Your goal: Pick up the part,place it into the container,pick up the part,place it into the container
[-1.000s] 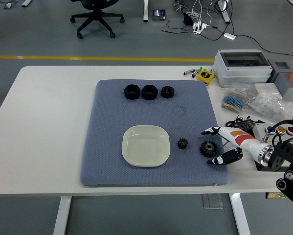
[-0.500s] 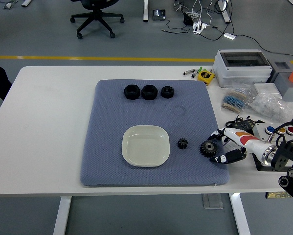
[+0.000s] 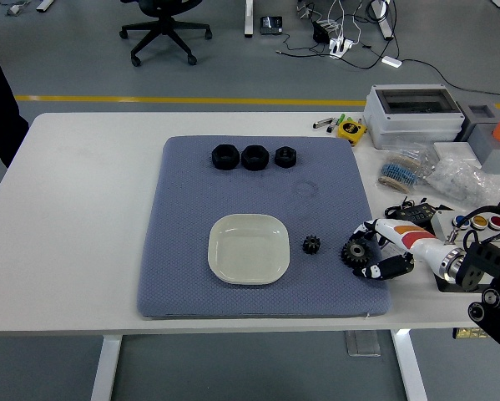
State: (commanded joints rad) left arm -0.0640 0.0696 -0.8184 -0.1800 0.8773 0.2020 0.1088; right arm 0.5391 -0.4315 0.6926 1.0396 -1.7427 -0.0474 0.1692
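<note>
The white worktop (image 3: 83, 217) fills most of the frame, its near edge running along the bottom, and a blue-grey mat (image 3: 233, 192) lies across its middle. On the mat, a little below centre, sits a pale square dish (image 3: 249, 248) with rounded corners, nothing in it. To the right of the frame's centre, at the upper right, a grey box with a clear lid (image 3: 414, 113) stands on the worktop, with a bag of small parts (image 3: 408, 167) and a crumpled clear bag (image 3: 467, 177) just below it. From the lower right corner the black right arm reaches in, and its white, red and black right robot hand (image 3: 381, 249) is at the mat's right edge with its fingers curled around the larger black gear (image 3: 356, 251), thumb side below and fingertips above, so it is grasping that gear; I cannot tell whether the gear is off the mat. The smaller black gear (image 3: 310, 244) lies alone on the mat between the dish and the hand, apart from both. Along the mat's upper edge three black nuts (image 3: 254, 156) sit in a row, close together. A small yellow tape measure (image 3: 350, 129) and a couple of markers lie just off the mat's upper right corner. At the far left edge of the frame a dark-clothed person (image 3: 1, 100) stands beside the worktop, only partly in view.
</note>
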